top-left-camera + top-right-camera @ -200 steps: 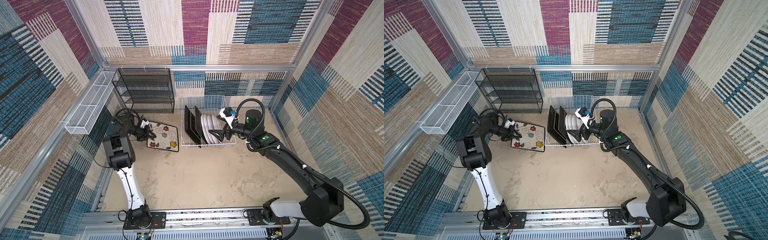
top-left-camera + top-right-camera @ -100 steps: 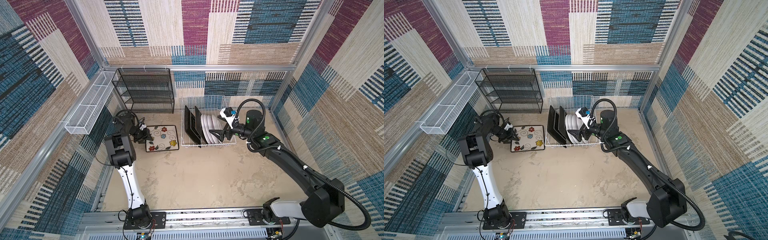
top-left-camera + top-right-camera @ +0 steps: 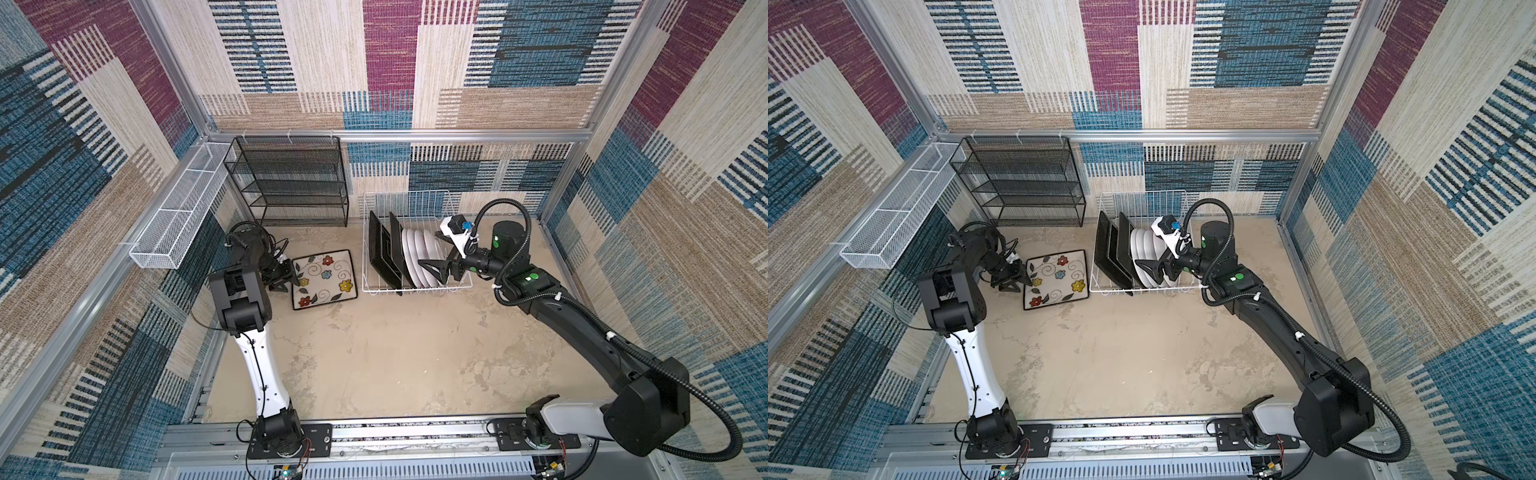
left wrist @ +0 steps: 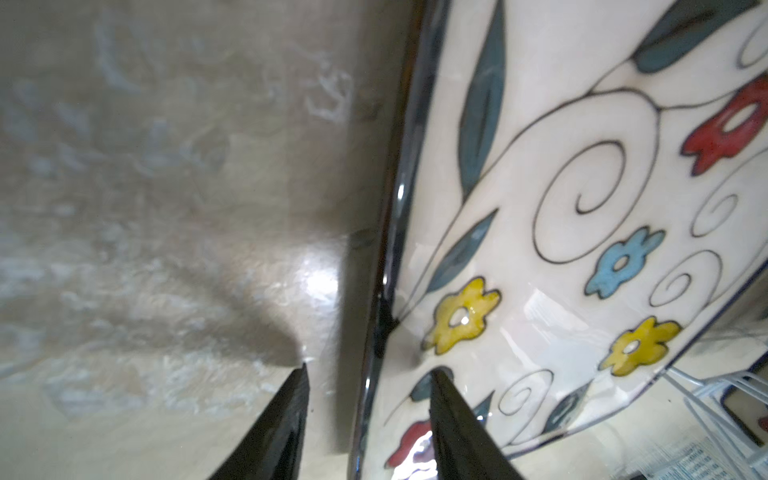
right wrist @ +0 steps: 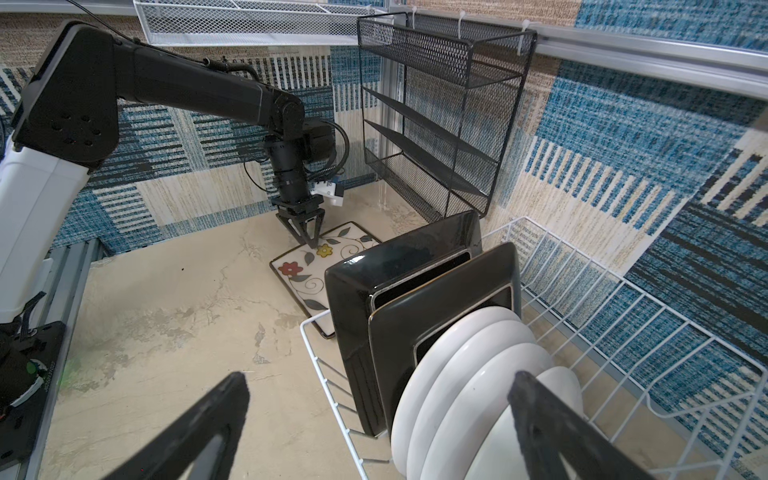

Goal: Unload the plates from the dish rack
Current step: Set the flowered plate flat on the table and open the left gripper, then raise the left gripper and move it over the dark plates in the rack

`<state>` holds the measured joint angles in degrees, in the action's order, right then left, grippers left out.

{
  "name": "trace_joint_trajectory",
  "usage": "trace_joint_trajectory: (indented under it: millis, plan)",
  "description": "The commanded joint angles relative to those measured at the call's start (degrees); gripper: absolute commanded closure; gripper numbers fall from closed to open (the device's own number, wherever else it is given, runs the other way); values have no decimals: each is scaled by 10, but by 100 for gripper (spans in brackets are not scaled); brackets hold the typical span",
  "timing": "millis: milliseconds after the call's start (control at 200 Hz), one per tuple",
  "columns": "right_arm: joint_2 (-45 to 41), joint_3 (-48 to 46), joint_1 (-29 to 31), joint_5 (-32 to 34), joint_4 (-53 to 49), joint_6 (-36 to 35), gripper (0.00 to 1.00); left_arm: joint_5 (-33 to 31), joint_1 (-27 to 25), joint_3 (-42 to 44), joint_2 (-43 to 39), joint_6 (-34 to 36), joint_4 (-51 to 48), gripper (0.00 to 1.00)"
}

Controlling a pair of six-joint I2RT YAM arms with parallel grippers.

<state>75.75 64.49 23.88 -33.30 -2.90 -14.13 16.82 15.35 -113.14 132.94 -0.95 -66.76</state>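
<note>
One flowered plate (image 3: 323, 279) lies flat on the table (image 3: 395, 353), left of the dish rack (image 3: 409, 203); neither of your claws is holding anything.

Your left gripper (image 4: 370, 370) points down at that plate's left rim, jaws partly spread. One fingertip is on the table side and one over the cream face. You cannot tell whether either tip touches the plate. Your right gripper (image 3: 430, 270) hovers spread wide at the near right part of the rack, next to the round white plates (image 3: 415, 253). Two black-backed square plates (image 3: 384, 249) stand on edge at the rack's left end, with the round ones in a row just to their right. The rack sits at the far side of the table, right of the black mesh shelf (image 3: 291, 183).
</note>
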Motion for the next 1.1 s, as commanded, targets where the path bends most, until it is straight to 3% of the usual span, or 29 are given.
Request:
trace_joint_trajectory:
  millis: [0,225,416,651,967,1092]
  plan:
    - [-5,5,0,40,8,3,0,-8,0,-1,-27,-9,-8,45]
    - [-6,11,0,117,6,41,0,-8,-20,7,-95,-16,-5,42]
    - [12,43,0,175,-26,96,0,5,-57,81,-194,-52,55,39]
    - [12,45,0,184,-25,108,0,-38,-143,149,-317,-86,146,32]
    - [5,39,0,195,-62,97,0,-51,-246,177,-400,-178,220,28]
    - [9,38,-1,206,-67,102,0,-88,-292,180,-422,-188,238,23]
